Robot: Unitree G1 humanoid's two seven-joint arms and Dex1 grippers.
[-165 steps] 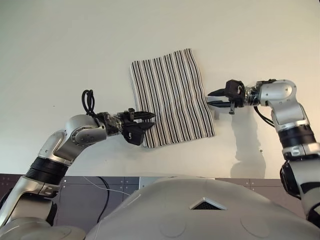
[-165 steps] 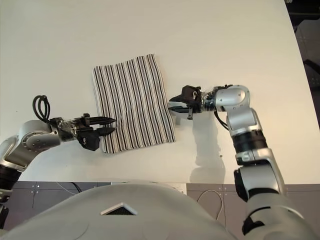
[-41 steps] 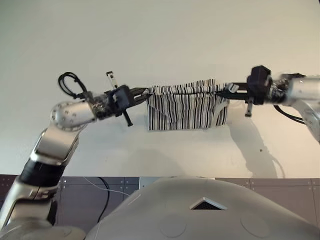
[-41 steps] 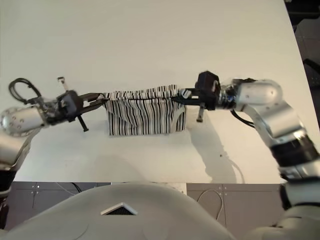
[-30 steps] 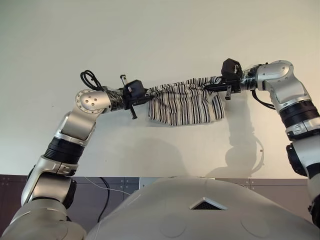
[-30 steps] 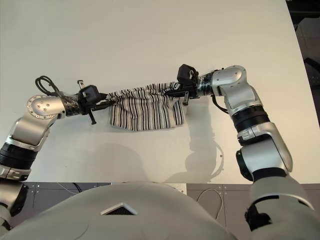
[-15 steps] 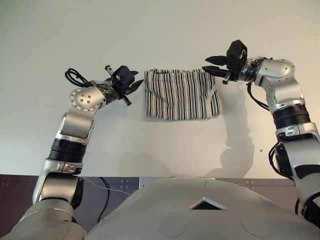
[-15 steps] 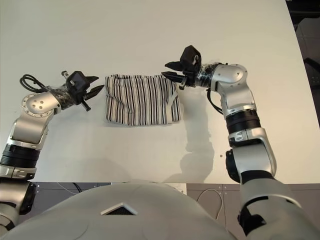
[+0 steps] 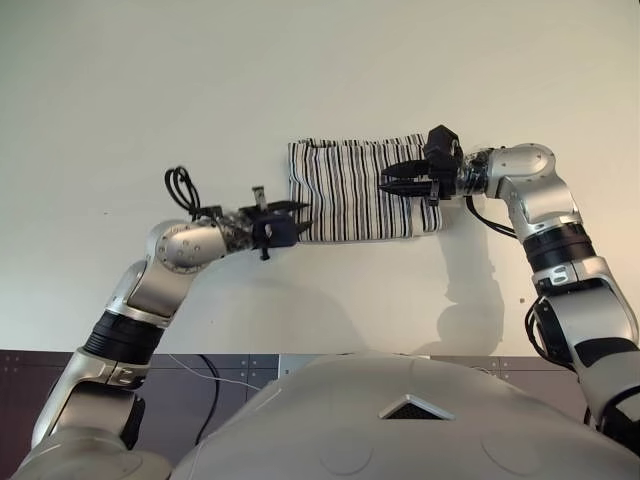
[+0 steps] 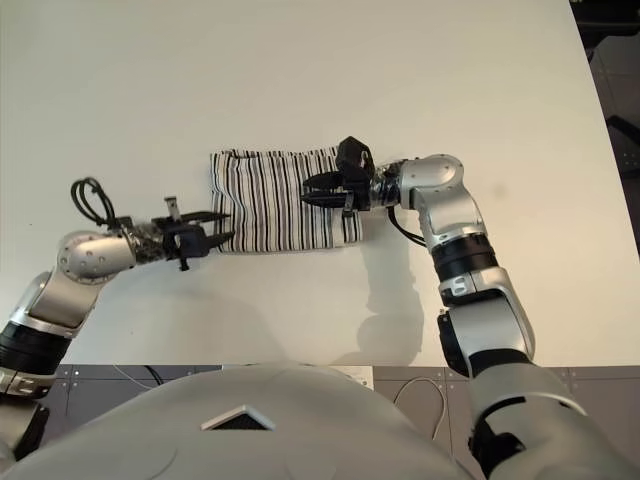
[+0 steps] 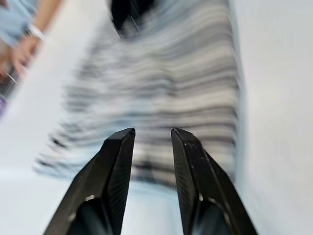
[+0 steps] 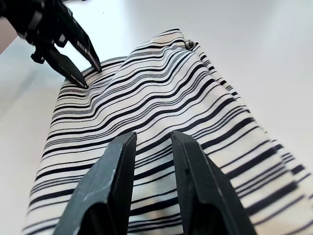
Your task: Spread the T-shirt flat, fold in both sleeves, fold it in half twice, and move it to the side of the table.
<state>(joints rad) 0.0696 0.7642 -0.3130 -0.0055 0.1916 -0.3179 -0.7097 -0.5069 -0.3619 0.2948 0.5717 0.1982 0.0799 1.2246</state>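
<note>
One folded T-shirt (image 9: 345,192) on table (image 9: 150,80)

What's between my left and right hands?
Only the folded black-and-white striped T-shirt, lying on the white table; the left eye view shows it.

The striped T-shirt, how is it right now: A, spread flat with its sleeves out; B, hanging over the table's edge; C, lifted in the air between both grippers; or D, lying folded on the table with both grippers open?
D: the T-shirt lies as a folded rectangle on the table, and the left gripper and right gripper both have their fingers apart.
</note>
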